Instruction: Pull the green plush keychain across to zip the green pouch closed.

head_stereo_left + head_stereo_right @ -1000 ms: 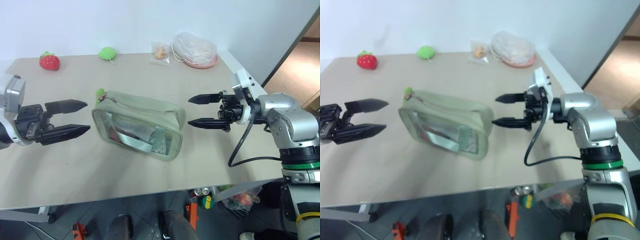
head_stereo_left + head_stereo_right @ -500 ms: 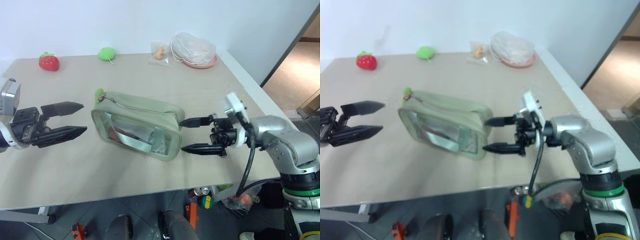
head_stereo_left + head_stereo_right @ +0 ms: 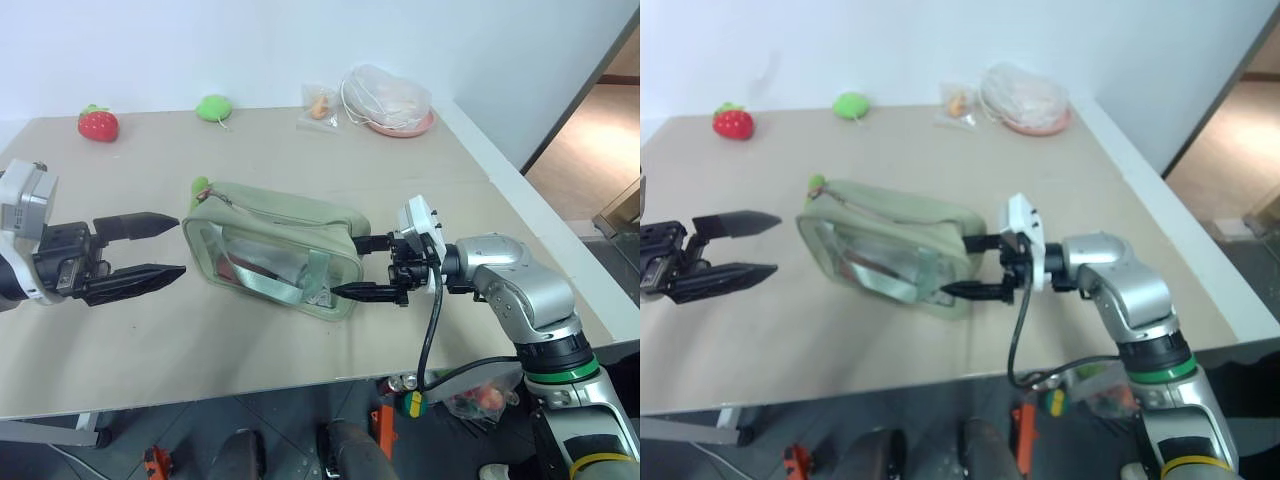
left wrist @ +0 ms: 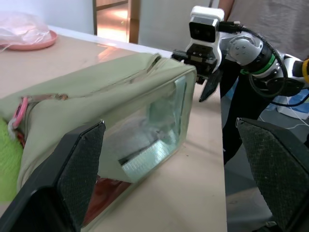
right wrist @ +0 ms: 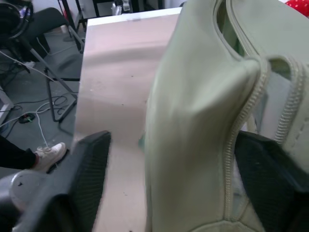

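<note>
Beige surface point(image 3: 300, 160), wide, set against a white wall.

Green pouch point(image 3: 275, 250) lying near mid-surface, clear front panel toward the camera, strap handle draped down the panel; largest item on the surface. Zipper line along the top edge.

Right end effector point(image 3: 372, 267) at the pouch's right end, fingers apart, one above and one below the end seam, straddling the corner; right wrist view shows the pouch end sitting between the two fingers. Contact with the fabric not possible to tell.

Left end effector point(image 3: 165, 247) just off the pouch's left end, fingers spread wide, holding nothing, a gap between fingertips and pouch.

Pink plate with a clear bag point(image 3: 395, 100) at the far right corner of the surface. Small clear packet point(image 3: 321, 106) just beside it.

Green rounded plush lump point(image 3: 214, 107) at the far edge, well apart from the pouch. Red strawberry toy point(image 3: 98, 122) far left, near the far edge.

Green plush keychain point(image 3: 199, 188) at the pouch's far left top corner, touching the pouch, partly hidden behind it; pink bit at the zipper end beside it in the left wrist view.
</note>
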Motion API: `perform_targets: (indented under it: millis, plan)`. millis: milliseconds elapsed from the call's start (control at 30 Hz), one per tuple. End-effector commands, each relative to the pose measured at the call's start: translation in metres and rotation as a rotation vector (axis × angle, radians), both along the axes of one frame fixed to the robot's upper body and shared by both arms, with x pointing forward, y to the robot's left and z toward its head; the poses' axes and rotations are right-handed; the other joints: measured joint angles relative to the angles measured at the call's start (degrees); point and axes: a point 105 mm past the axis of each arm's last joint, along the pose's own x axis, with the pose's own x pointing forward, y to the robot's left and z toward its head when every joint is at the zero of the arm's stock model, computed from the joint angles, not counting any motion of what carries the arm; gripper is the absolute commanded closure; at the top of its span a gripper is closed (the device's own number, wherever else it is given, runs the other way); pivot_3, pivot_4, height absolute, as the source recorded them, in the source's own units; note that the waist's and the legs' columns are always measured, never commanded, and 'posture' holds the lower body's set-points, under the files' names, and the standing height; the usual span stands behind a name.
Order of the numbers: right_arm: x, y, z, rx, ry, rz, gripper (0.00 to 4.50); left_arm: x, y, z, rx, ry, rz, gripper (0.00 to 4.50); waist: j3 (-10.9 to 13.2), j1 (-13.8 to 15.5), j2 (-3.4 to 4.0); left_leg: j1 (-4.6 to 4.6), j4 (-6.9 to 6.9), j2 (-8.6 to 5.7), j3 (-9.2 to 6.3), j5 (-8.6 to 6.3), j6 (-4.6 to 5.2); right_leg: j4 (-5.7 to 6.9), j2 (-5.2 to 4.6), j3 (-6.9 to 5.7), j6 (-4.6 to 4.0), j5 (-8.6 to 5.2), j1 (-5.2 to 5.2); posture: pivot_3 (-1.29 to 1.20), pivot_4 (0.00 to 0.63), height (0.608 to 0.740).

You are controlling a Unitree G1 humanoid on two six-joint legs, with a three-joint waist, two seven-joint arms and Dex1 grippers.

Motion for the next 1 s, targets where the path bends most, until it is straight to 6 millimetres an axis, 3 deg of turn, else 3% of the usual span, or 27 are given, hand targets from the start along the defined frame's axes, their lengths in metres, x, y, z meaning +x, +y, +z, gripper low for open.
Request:
perform_targets:
  millis: [33,233,267,433,533,733,900,1000]
  plan:
    - [-0.002,-0.001,0.014,0.013,-0.048,0.046,2.27,-0.004,0.002,0.008,-0.007,-0.038,0.017,0.0,0.0,0.0,0.0,0.01,0.0,0.0,0.0,0.0,0.0,0.0,-0.01,0.0,0.0,0.0,0.0,0.0,0.15,0.74]
    - [0.002,-0.007,0.028,-0.034,-0.124,0.129,4.38,0.001,0.011,0.014,-0.09,-0.036,0.054,0.0,0.0,0.0,0.01,0.02,0.04,-0.01,0.01,0.0,0.0,0.0,0.0,-0.02,-0.02,0.02,0.02,0.0,0.15,0.74]
    - [0.003,-0.006,0.035,-0.054,-0.153,0.164,4.48,0.004,0.014,0.016,-0.125,-0.036,0.066,0.0,0.0,0.0,0.05,0.03,0.04,-0.01,0.03,0.0,0.0,0.0,0.0,-0.01,-0.01,0.02,0.01,0.0,0.15,0.74]
    - [0.007,0.001,0.055,-0.109,-0.245,0.274,4.48,0.024,0.046,0.033,-0.372,-0.05,0.193,0.0,0.0,0.0,0.04,0.04,0.06,0.01,0.02,0.01,0.0,0.08,0.17,-0.09,-0.04,0.03,0.01,0.0,0.15,0.74]
    - [0.009,0.01,0.063,-0.103,-0.275,0.308,4.48,0.034,0.07,0.021,-0.452,-0.008,0.31,0.0,0.0,-0.2,0.03,0.05,0.03,0.05,0.01,-0.01,0.0,0.17,0.08,-0.03,-0.06,-0.02,-0.03,0.0,0.15,0.74]
    - [0.013,0.01,0.037,-0.132,-0.214,0.288,4.48,0.025,0.059,-0.009,-0.4,0.089,0.302,0.0,0.0,0.0,-0.06,-0.04,0.01,0.0,-0.05,-0.04,-0.05,0.29,-0.11,-0.05,-0.12,-0.2,-0.09,0.0,0.15,0.74]
    - [0.019,0.005,0.033,-0.098,-0.199,0.205,4.48,0.021,0.057,-0.007,-0.396,0.085,0.294,0.0,0.0,0.1,-0.06,-0.01,0.06,-0.02,-0.07,-0.04,-0.07,0.31,-0.16,-0.06,-0.12,-0.21,-0.06,0.0,0.15,0.74]
    - [0.026,0.001,0.042,-0.046,-0.225,0.127,4.48,0.022,0.057,-0.002,-0.399,0.075,0.288,0.0,0.0,0.0,-0.06,0.11,0.11,0.0,-0.03,0.0,-0.1,0.39,-0.11,-0.06,-0.22,-0.12,-0.03,0.0,0.15,0.74]
